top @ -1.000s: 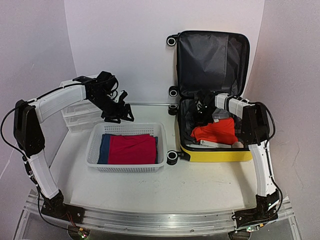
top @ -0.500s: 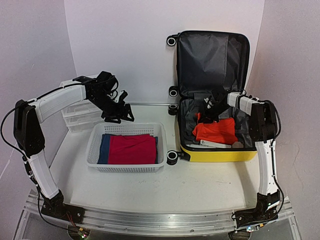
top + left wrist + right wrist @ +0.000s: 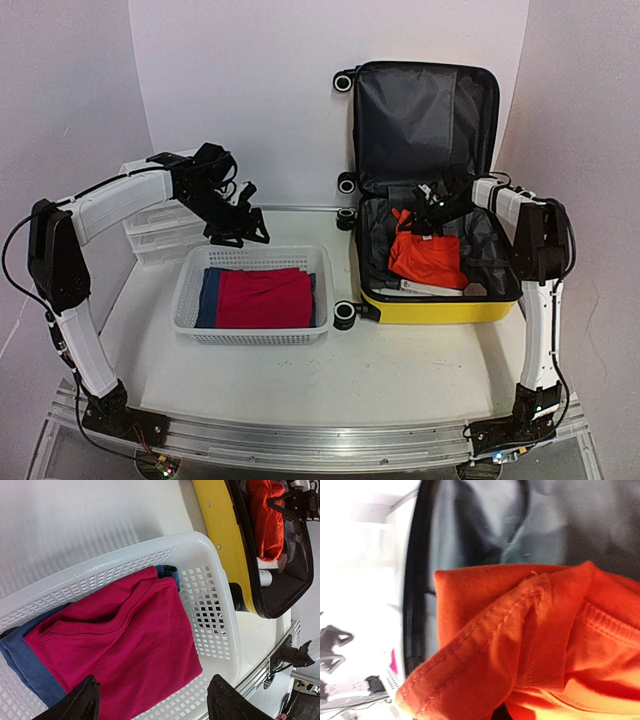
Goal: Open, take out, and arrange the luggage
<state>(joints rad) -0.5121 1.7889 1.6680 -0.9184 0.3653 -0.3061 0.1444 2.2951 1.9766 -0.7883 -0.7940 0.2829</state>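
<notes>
Right gripper point(image 3: 431, 214) is clenched on a bunched corner of the orange garment point(image 3: 425, 258), holding it up over the middle of the luggage point(image 3: 430, 306). In the top view the luggage sits open at the right of the desk point(image 3: 400, 370), with its lid upright against the back wall. Left of centre, the white mesh basket point(image 3: 188, 290) already holds a red garment point(image 3: 265, 298) laid over a blue one point(image 3: 207, 296). The left gripper point(image 3: 238, 228) hovers released above the basket's far rim.

From the left wrist we look down between spread fingers at the folded red garment, with the yellow shell at the upper right. A white item point(image 3: 265, 578) lies in the luggage under the orange cloth.

From the right wrist orange fabric fills most of the frame, with dark lining point(image 3: 485, 525) behind it.

We judge the opening done and the unpacking partway. The orange piece is not yet out, and smaller things wait beneath it.
</notes>
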